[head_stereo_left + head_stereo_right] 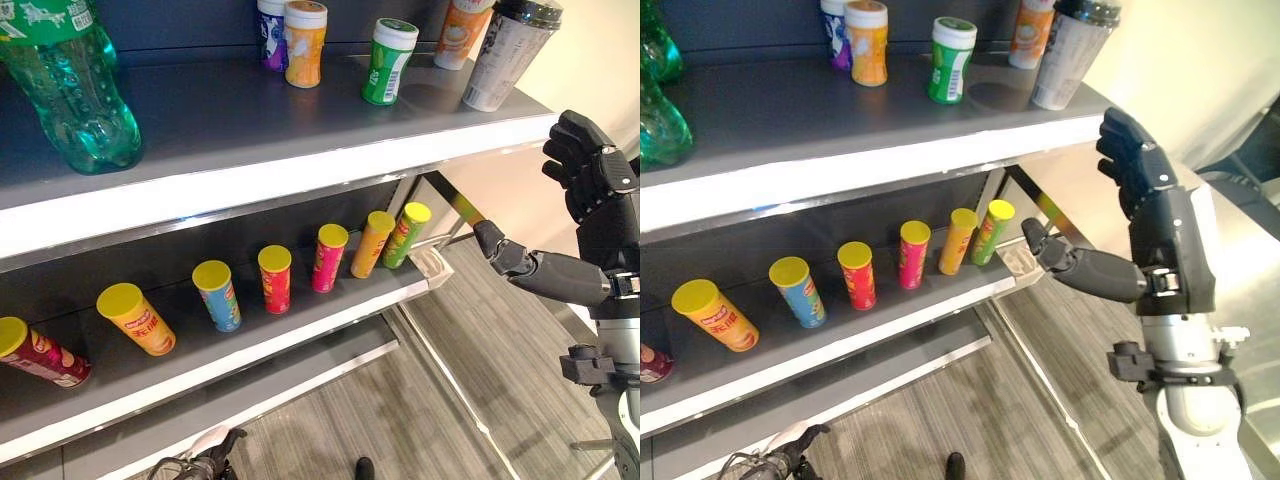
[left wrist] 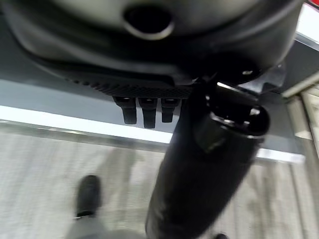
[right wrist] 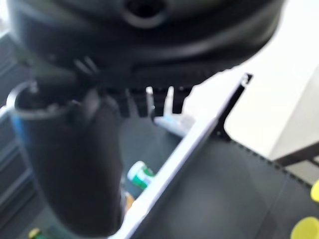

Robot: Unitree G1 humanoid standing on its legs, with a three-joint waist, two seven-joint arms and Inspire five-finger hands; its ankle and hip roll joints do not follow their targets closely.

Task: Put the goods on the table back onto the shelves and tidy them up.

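Observation:
My right hand (image 1: 598,185) is raised at the right end of the shelves, level with the upper shelf (image 1: 250,130). It is open and empty, with its thumb (image 1: 503,252) sticking out toward the lower shelf. A green bottle (image 1: 70,90), a purple can (image 1: 272,30), an orange can (image 1: 305,42), a green can (image 1: 388,62), an orange cup (image 1: 462,30) and a white tumbler (image 1: 508,55) stand on the upper shelf. Several yellow-lidded chip tubes (image 1: 275,278) line the lower shelf (image 1: 330,310), all standing upright. My left hand (image 2: 144,112) hangs low over the floor, relaxed and empty.
A small white tray (image 1: 436,266) sits at the right end of the lower shelf. A lower grey board (image 1: 300,375) juts out below it. A dark shoe (image 1: 365,467) stands on the grey floor in front of the shelves. A pale wall lies behind my right hand.

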